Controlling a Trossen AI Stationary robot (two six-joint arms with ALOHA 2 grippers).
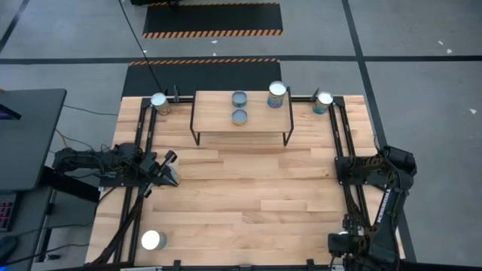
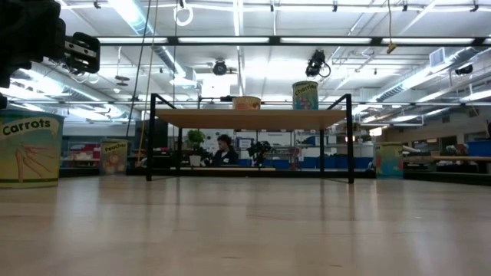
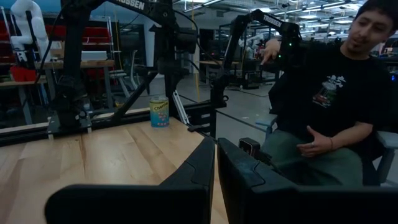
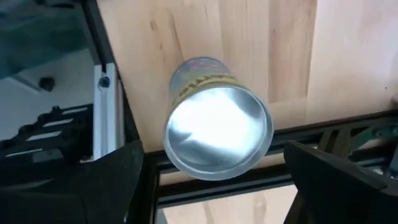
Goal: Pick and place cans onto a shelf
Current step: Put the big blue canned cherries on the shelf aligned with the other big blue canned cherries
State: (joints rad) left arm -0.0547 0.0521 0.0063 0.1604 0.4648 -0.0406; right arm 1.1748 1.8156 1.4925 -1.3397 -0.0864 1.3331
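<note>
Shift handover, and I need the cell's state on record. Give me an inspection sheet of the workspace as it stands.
Surface: plank tabletop, light wood, no spills seen.
Job's things: shelf holds three cans; single cans at back-left can, back-right can, front-left can.
Clutter: nothing seen.
Grippers: left gripper shut, empty; right gripper open over a silver-topped can.
Cables: black cable running to the table's back-left.
Surroundings: seated person; striped floor mats.
</note>
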